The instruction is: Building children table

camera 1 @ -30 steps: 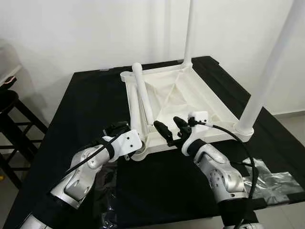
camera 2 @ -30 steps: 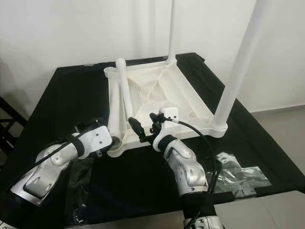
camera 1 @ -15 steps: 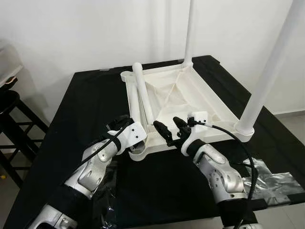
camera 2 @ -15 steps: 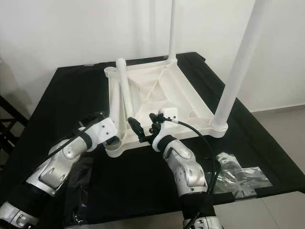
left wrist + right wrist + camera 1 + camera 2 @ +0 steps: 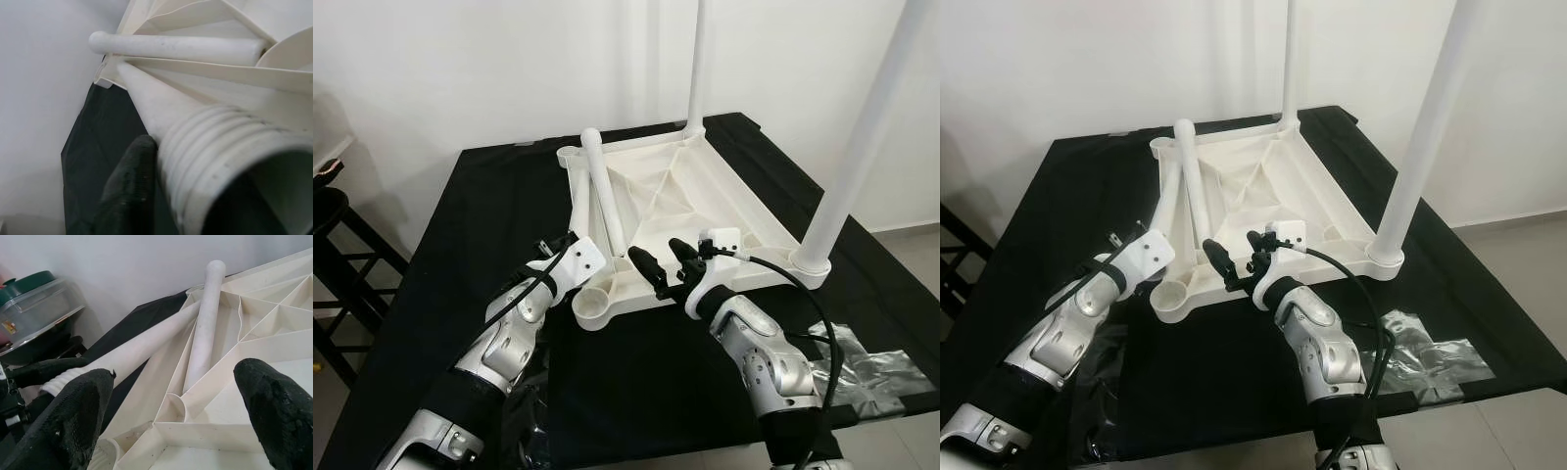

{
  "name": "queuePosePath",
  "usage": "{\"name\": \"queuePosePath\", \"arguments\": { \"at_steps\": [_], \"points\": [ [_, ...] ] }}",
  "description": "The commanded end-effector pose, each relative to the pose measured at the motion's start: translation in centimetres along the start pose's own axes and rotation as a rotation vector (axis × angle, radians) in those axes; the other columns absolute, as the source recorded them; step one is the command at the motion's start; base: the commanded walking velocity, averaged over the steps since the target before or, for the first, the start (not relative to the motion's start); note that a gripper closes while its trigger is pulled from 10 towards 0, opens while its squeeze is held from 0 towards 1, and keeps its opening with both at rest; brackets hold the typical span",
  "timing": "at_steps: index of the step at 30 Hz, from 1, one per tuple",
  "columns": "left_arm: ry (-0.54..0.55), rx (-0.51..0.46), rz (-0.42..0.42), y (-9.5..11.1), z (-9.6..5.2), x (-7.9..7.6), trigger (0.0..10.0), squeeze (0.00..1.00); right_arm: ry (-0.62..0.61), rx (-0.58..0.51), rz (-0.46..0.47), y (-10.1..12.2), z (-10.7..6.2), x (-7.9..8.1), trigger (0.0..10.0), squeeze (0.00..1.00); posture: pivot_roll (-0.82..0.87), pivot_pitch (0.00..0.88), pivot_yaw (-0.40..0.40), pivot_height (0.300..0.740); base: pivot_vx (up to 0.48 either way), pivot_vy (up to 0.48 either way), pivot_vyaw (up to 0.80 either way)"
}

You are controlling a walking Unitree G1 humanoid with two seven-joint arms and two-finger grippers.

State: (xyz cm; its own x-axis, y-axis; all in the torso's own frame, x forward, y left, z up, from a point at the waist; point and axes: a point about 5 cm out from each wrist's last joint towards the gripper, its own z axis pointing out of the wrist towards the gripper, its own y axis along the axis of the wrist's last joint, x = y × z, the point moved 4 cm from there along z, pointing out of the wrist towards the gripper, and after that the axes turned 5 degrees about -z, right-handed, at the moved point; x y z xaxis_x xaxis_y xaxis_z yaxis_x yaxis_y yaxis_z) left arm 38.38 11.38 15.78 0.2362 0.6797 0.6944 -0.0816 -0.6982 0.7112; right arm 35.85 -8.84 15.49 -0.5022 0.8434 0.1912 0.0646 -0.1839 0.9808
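Upturned table top (image 5: 705,211) on black table (image 5: 480,196), 2 legs already standing. Third leg (image 5: 576,211) pinched at threaded end by left gripper (image 5: 560,250), probably for near-corner socket (image 5: 592,305). Right gripper (image 5: 661,262) spread, hovering at near rim, likely for bracing.

The 2 upright legs (image 5: 858,137) run off the top edge, their ends unseen.

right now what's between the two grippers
The near left corner socket of the upturned white tabletop, seen in both eye views. The left gripper holds a loose leg; the right gripper hovers open.
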Motion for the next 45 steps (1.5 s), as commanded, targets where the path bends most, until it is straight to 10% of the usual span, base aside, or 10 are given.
{"name": "queuePosePath", "arguments": {
  "at_steps": [1, 11, 17, 20, 30, 31, 32, 37, 38, 45],
  "points": [
    [0.033, 0.034, 0.008, -0.7, 0.0, 0.8, 0.0, 0.00, 0.008, 0.008, 0.001, -0.2, 0.0, 0.4, 10.0, 0.00, -0.14, 0.049, 0.092, 0.740, 0.000, 0.000, 0.00],
    [0.164, 0.019, -0.069, -0.9, -0.8, 4.4, 0.0, 0.00, 0.009, 0.008, -0.005, -0.2, 0.0, 0.3, 10.0, 0.00, -0.14, 0.042, 0.090, 0.740, 0.000, 0.000, 0.00],
    [0.393, -0.110, -0.274, 0.4, -2.7, 11.1, 0.0, 0.00, 0.011, 0.003, -0.005, 0.0, 0.0, 0.2, 10.0, 0.00, -0.14, 0.037, 0.079, 0.740, 0.000, 0.000, 0.00],
    [0.408, -0.127, -0.316, 0.6, -2.9, 11.7, 0.0, 0.00, 0.011, 0.003, -0.005, 0.0, 0.0, 0.2, 10.0, 0.00, -0.14, 0.037, 0.079, 0.740, 0.000, 0.000, 0.00],
    [0.365, -0.652, -0.985, 5.8, -6.2, 17.3, 0.0, 0.00, 0.054, -0.153, 0.164, 3.3, 0.6, 0.6, 10.0, 0.00, -0.14, 0.029, 0.072, 0.740, 0.000, 0.000, 0.00],
    [0.276, -0.755, -1.116, 6.6, -6.9, 17.3, 7.3, 0.00, 0.104, -0.196, 0.247, 4.4, 0.9, 1.2, 10.0, 0.00, -0.14, 0.023, 0.070, 0.740, 0.000, 0.000, 0.00],
    [0.179, -0.837, -1.224, 7.2, -7.4, 17.2, 10.0, 0.00, 0.164, -0.237, 0.323, 5.5, 1.2, 2.0, 10.0, 0.00, -0.13, 0.019, 0.070, 0.740, 0.000, 0.000, 0.00],
    [0.122, -0.879, -1.277, 7.5, -7.7, 17.0, 10.0, 0.00, 0.204, -0.259, 0.364, 6.1, 1.3, 2.5, 10.0, 0.00, -0.13, 0.019, 0.070, 0.740, 0.000, 0.000, 0.00],
    [0.004, -0.986, -1.418, 7.6, -8.7, 16.6, 10.0, 0.00, 0.405, -0.334, 0.462, 8.6, 1.1, 4.9, 10.0, 0.00, -0.12, 0.009, 0.070, 0.740, 0.000, 0.000, 0.00],
    [-0.261, -1.066, -1.578, 7.5, -9.5, 13.8, 10.0, 0.00, 0.789, -0.493, 0.651, 13.8, -0.6, 9.0, 10.0, 0.00, -0.12, 0.000, 0.068, 0.740, 0.000, 0.000, 0.00]
  ]
}}
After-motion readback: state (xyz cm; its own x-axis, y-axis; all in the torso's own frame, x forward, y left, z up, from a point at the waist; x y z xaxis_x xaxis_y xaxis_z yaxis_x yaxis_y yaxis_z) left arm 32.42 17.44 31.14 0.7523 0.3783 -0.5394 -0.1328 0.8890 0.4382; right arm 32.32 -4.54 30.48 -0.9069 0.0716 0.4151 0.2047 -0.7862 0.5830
